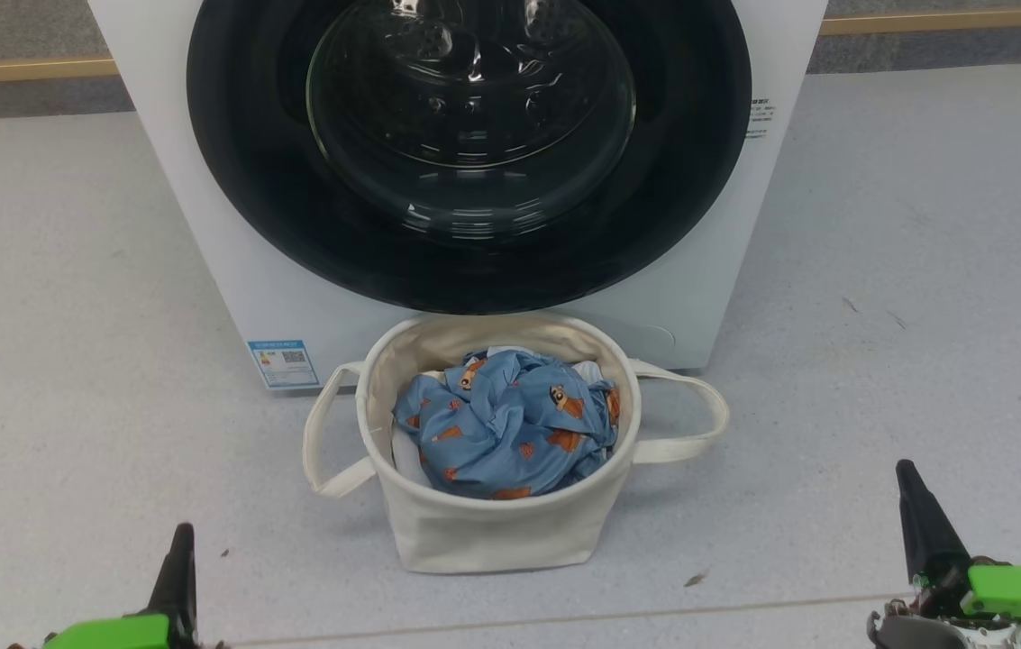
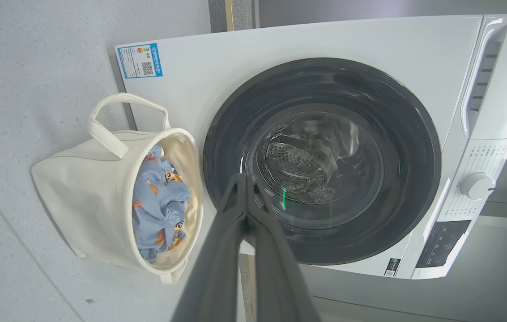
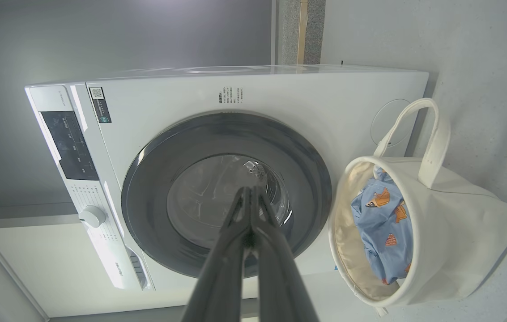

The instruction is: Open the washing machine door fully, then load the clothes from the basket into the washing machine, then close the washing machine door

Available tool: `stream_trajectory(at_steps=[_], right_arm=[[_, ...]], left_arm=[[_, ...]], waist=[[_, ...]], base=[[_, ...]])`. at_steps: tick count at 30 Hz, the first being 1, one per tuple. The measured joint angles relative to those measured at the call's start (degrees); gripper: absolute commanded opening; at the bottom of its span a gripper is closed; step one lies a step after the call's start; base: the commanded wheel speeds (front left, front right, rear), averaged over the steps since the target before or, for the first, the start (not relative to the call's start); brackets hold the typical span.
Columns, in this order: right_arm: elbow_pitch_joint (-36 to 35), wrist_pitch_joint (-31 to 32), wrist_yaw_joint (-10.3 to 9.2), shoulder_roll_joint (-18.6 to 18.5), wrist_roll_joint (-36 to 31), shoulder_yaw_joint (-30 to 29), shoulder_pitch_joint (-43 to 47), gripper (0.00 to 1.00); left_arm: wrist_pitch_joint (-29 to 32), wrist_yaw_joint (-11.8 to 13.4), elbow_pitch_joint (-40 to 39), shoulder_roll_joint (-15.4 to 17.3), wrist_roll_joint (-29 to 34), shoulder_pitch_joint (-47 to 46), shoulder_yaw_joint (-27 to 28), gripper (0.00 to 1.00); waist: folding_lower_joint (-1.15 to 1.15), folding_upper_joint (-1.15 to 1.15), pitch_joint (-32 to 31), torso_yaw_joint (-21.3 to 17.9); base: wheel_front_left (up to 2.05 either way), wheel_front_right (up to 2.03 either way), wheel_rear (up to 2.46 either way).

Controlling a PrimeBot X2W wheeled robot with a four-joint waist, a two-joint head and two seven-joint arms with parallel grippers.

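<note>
The white washing machine [image 1: 204, 270] [image 2: 325, 40] [image 3: 280, 94] stands straight ahead. Its round black-rimmed door [image 1: 708, 180] [image 2: 414, 147] [image 3: 146, 210] sits flush against the front, with the steel drum showing through the glass. The cream canvas basket [image 1: 492, 532] [image 2: 83, 188] [image 3: 454, 232] rests on the floor just before the machine. Crumpled blue clothes [image 1: 501, 424] [image 2: 159, 201] [image 3: 385, 232] with orange animal prints lie inside it. My left gripper [image 1: 183, 534] [image 2: 245, 176] and right gripper [image 1: 905, 469] [image 3: 249, 190] hang low at either side, well short of the basket, both shut on nothing.
Pale speckled floor [image 1: 925, 270] spreads to both sides of the machine and basket. A wooden skirting strip [image 1: 14, 70] runs along the wall behind. The basket's loop handles [image 1: 686, 415] stick out sideways. The control panel with its white dial [image 2: 477, 185] runs along the machine's top.
</note>
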Motion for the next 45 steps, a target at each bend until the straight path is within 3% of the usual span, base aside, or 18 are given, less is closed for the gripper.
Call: stream_trajectory(at_steps=[1,2,9,15,25,33,45], right_arm=[[0.00,0.00,0.00,0.00,0.00,0.00,0.00,0.00],[0.00,0.00,0.00,0.00,0.00,0.00,0.00,1.00],[5.70,-0.10,0.00,0.54,0.01,0.22,2.99,1.00],[5.59,-0.92,0.00,0.54,0.01,1.11,3.31,1.00],[5.14,-2.50,0.00,0.54,-2.18,1.65,2.20,1.00],[3.92,-3.76,0.00,0.54,-8.87,2.65,2.01,1.00],[1.69,-5.72,0.00,0.53,-22.14,4.89,0.84,1.00]], left_arm=[[0.01,0.00,0.00,0.00,0.00,0.00,0.00,0.00],[0.01,0.00,0.00,0.00,0.00,0.00,0.00,1.00],[-0.08,0.10,5.32,-0.57,-0.02,2.96,-0.56,1.00],[-0.64,0.12,5.17,-0.57,0.00,3.31,-0.51,1.00],[-1.45,0.18,3.63,-0.07,2.57,3.31,-0.57,1.00],[-2.22,0.59,2.21,1.31,6.13,3.24,-1.46,1.00],[-4.39,1.36,0.33,5.61,17.36,1.83,-5.64,1.00]], waist=[[0.00,0.00,0.00,0.00],[0.00,0.00,0.00,0.00],[0.00,0.00,0.00,0.02],[0.12,0.00,-0.16,0.21],[0.01,0.00,-0.08,0.47],[0.00,0.00,-0.09,0.63],[0.00,0.00,-0.09,0.98]], base=[[0.00,0.00,0.00],[0.00,0.00,0.00],[0.00,0.00,0.00],[0.00,0.00,0.00],[0.00,0.00,0.00],[0.00,0.00,0.00],[0.00,0.00,0.00]])
